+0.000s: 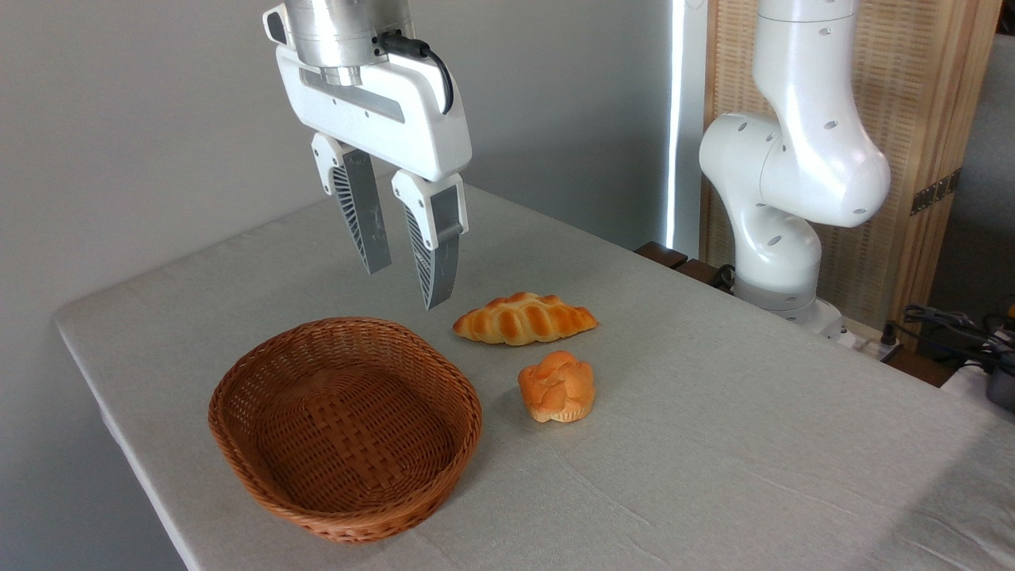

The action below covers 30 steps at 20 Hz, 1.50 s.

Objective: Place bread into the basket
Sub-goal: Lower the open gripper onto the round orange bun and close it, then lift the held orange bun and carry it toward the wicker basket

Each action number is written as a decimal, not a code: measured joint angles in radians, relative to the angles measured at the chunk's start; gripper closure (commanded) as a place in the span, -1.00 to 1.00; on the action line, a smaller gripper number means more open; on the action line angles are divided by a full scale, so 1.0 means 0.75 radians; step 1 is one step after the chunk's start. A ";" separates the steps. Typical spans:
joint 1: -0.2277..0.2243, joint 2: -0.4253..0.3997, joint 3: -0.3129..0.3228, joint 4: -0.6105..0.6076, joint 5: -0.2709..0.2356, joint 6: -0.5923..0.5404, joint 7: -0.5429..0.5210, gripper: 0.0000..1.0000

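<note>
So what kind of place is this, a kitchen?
Probably a robot test room, not a kitchen: a white robot arm by a grey cloth-covered table, loose cables, and no cooking gear in view.

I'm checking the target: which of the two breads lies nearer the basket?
The small knotted bun, just right of the basket; the braided loaf lies farther back.

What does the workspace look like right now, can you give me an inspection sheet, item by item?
Surface: table under a light grey cloth, slightly creased.
Job's things: round bun on the cloth, right of the wicker basket, apart from it; basket empty.
Clutter: braided loaf behind the bun.
Grippers: gripper open, empty, raised above the basket's far rim.
Cables: black cable on the gripper's wrist; loose cables off the table at right.
Surroundings: grey wall, arm base, wooden screen.
</note>
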 measured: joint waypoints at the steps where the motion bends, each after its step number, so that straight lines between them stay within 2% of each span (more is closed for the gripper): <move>1: 0.000 0.000 0.000 0.000 0.000 0.000 0.000 -1.00; 9: 0.000 0.005 -0.001 -0.010 0.000 0.000 0.000 -1.00; 12: -0.001 -0.006 -0.003 -0.063 0.000 -0.001 0.001 -1.00; 16: -0.001 -0.102 -0.003 -0.302 0.000 0.041 0.061 -1.00; 20: -0.004 -0.236 -0.003 -0.659 0.000 0.287 0.147 -1.00; 22: -0.006 -0.295 -0.003 -0.803 0.000 0.344 0.215 -1.00; 25: -0.004 -0.342 0.024 -0.922 0.028 0.357 0.323 -1.00; 28: -0.008 -0.350 0.034 -0.967 0.052 0.364 0.356 -1.00; 29: -0.012 -0.350 0.034 -0.981 0.053 0.379 0.357 -0.94; 30: -0.015 -0.349 0.034 -0.997 0.054 0.401 0.357 -0.66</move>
